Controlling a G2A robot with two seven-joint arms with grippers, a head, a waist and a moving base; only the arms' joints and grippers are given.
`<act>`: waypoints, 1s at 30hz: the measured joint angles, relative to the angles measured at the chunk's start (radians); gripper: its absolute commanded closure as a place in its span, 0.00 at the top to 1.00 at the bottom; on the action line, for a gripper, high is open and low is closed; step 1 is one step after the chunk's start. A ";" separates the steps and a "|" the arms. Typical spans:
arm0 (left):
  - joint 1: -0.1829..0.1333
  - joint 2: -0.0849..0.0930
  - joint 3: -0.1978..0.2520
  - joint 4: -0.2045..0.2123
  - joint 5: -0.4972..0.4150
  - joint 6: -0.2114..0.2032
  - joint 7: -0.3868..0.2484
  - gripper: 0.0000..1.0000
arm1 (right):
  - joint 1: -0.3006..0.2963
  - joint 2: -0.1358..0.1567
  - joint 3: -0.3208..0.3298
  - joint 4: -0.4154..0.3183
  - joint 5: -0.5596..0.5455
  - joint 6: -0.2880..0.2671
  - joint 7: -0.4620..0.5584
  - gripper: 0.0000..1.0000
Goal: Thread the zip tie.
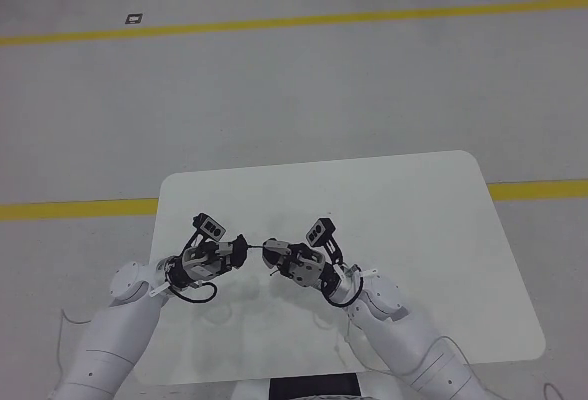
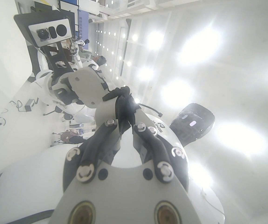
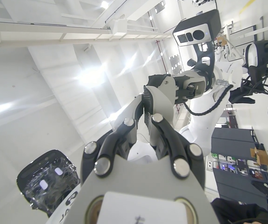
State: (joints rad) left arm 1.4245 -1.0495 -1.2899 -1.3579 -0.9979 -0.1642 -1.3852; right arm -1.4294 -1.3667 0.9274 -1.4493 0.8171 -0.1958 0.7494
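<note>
Above the white table (image 1: 424, 220), my two grippers meet tip to tip left of its middle. A thin black zip tie (image 1: 257, 244) spans the small gap between them. My left gripper (image 1: 242, 250) is shut on one end and my right gripper (image 1: 271, 252) on the other. In the left wrist view, my left gripper (image 2: 124, 117) has its dark pads pressed together, and the right gripper (image 2: 116, 95) sits just past its tips. In the right wrist view, my right gripper (image 3: 145, 111) is shut, its ribbed pads together, facing the left gripper (image 3: 156, 87). The tie itself is hard to make out in the right wrist view.
The table has bare white surface all around the arms, with rounded corners and its far edge (image 1: 324, 165) well beyond the grippers. Grey floor with yellow lines (image 1: 274, 22) lies past it.
</note>
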 measured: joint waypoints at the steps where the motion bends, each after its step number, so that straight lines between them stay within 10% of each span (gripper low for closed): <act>1: 0.000 0.000 0.000 0.000 0.000 0.000 0.000 0.00 | -0.001 0.000 0.002 0.000 0.001 0.001 0.000 0.00; 30: 0.000 0.000 0.000 0.000 0.000 0.000 0.000 0.00 | -0.019 0.006 0.035 0.005 0.021 0.000 0.013 0.00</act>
State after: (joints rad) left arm 1.4245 -1.0495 -1.2899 -1.3579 -0.9979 -0.1642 -1.3852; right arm -1.4489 -1.3609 0.9624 -1.4440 0.8379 -0.1954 0.7627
